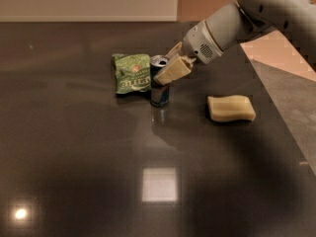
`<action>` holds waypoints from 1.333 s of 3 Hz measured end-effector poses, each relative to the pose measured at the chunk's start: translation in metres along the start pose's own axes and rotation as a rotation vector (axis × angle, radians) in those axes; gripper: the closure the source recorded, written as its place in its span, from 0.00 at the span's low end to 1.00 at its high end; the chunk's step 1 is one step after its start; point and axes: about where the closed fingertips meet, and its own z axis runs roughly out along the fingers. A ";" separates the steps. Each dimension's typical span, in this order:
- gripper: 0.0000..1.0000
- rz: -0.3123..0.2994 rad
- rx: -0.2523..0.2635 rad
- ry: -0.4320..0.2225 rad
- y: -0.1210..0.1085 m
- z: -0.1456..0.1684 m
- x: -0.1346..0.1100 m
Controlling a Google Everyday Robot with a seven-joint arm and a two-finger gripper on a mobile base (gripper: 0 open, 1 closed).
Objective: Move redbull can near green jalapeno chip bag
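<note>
While the redbull can [159,94] stands upright on the table [74,157] above frame centre, just right of the green jalapeno chip bag [132,73], the tool [167,70] sits against its upper half; whether it grips, I cannot tell.

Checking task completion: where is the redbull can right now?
Camera view, upper middle: redbull can stands upright just right of the green jalapeno chip bag, gripper at its top.

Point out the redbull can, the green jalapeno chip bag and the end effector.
redbull can [159,95]: camera view, its lower body.
green jalapeno chip bag [132,73]: camera view, middle of its front.
end effector [165,69]: camera view, its tip, at the can's upper part.
</note>
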 end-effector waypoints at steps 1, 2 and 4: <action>0.30 0.001 -0.002 -0.001 0.000 0.000 -0.001; 0.05 0.001 -0.002 -0.001 0.000 0.000 -0.001; 0.00 0.000 -0.005 -0.001 0.001 0.002 -0.001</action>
